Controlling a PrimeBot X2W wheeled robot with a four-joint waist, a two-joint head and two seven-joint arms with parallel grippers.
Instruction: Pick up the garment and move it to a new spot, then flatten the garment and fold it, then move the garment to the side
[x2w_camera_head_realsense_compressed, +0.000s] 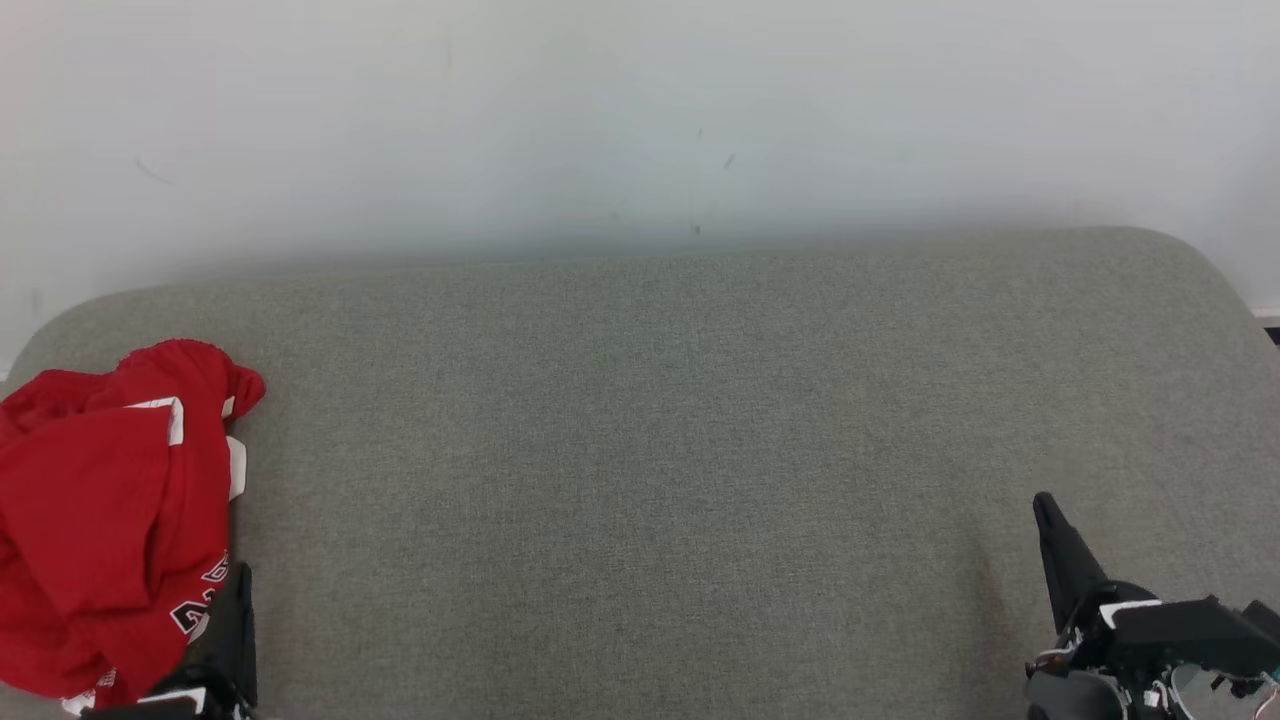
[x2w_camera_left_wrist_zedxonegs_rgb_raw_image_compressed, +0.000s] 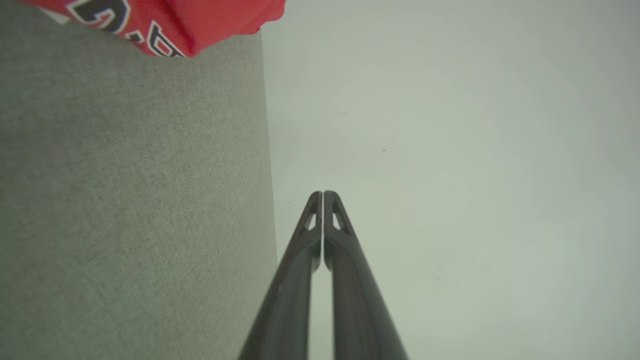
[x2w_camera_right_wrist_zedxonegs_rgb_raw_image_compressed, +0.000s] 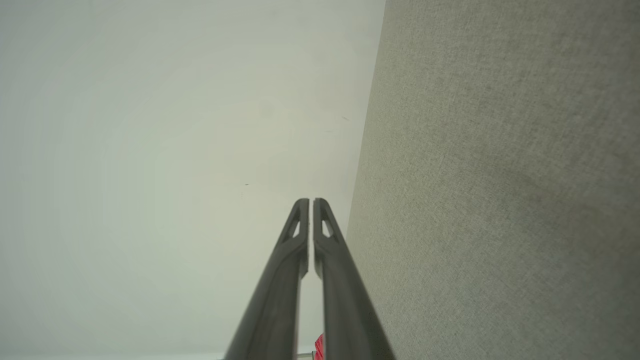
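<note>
Pale, bare wall (x2w_camera_head_realsense_compressed: 640, 120) runs behind a grey fabric-covered table (x2w_camera_head_realsense_compressed: 640, 450) with rounded corners. At the far left of the head view, the red garment (x2w_camera_head_realsense_compressed: 100, 520) lies crumpled in a heap on the table's edge, with white trim and black-and-white lettering showing among the folds. The left claw (x2w_camera_head_realsense_compressed: 240, 578) rises at the lower left, just beside the garment's lower right edge. Its two dark fingers are pressed together with no cloth between them. In its own wrist view the tips point at the wall, with the garment off in the upper left corner. The right claw (x2w_camera_head_realsense_compressed: 1043, 500) stands at the lower right, well apart from the garment, its fingers likewise drawn together on nothing.
</note>
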